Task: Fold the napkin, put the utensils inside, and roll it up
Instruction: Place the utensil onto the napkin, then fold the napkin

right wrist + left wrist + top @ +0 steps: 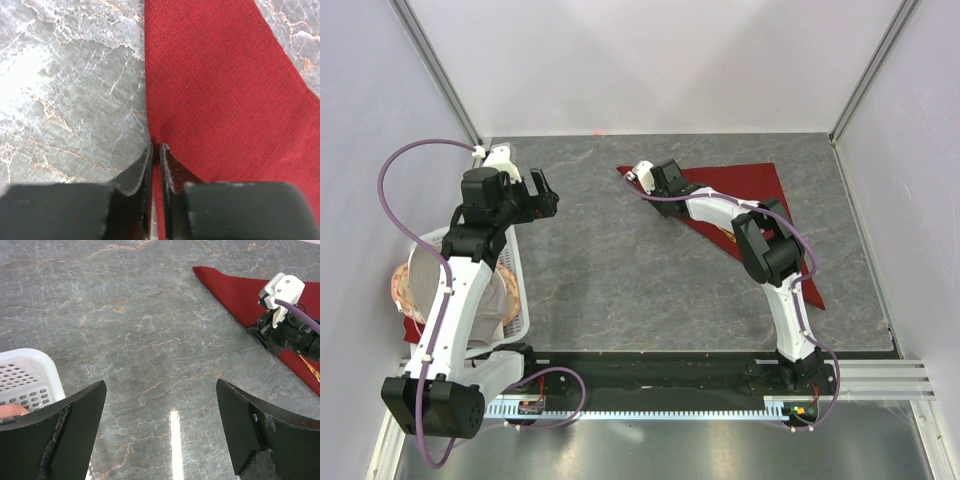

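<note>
The dark red napkin (745, 192) lies folded into a triangle on the right half of the grey table. My right gripper (660, 186) is at its left tip and is shut on the folded edge; in the right wrist view the jaws (156, 150) pinch the napkin (215, 90) at its left border. A thin gold utensil (311, 370) shows on the napkin beside the right arm, and also in the top view (728, 238). My left gripper (542, 192) is open and empty above bare table (160, 425), left of the napkin (230, 287).
A white slotted basket (517, 285) stands at the left edge under the left arm, with a grey-beige cloth (498, 300) in it; its corner shows in the left wrist view (25, 372). Frame posts and walls close off the back and sides.
</note>
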Controlling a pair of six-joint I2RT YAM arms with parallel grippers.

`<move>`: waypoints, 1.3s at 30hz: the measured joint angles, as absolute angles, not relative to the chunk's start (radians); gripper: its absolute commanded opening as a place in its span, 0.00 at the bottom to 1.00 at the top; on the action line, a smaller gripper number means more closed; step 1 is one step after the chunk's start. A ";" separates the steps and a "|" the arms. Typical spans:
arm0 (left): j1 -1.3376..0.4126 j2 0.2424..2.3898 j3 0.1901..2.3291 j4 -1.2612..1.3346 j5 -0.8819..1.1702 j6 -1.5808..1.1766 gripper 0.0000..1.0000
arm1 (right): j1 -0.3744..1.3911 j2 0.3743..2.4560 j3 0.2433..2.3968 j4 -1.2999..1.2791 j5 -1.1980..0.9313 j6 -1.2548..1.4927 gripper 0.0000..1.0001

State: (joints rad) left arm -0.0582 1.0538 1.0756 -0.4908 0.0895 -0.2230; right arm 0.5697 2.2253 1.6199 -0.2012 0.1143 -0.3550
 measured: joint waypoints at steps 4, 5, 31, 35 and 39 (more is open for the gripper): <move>-0.058 1.054 1.076 -0.491 0.093 -0.223 0.98 | 0.570 2.244 1.650 -0.219 0.115 -0.363 0.00; -0.058 1.054 1.076 -0.491 0.097 -0.223 0.98 | 0.570 2.245 1.653 -0.225 0.112 -0.364 0.00; -0.146 1.326 0.757 -0.139 0.105 -0.625 0.83 | 0.829 2.093 1.415 -0.170 0.176 -0.003 0.00; -0.147 1.380 0.741 -0.094 0.073 -0.642 0.81 | 0.848 2.074 1.382 -0.148 0.178 0.063 0.22; -0.148 1.399 0.707 -0.068 0.044 -0.662 0.77 | 0.848 2.061 1.362 -0.129 0.159 0.114 0.38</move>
State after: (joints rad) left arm -0.1482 1.3987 0.7074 -0.0677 0.0441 -0.6621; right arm 0.8478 2.0613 1.3621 -0.1287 0.1585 0.1143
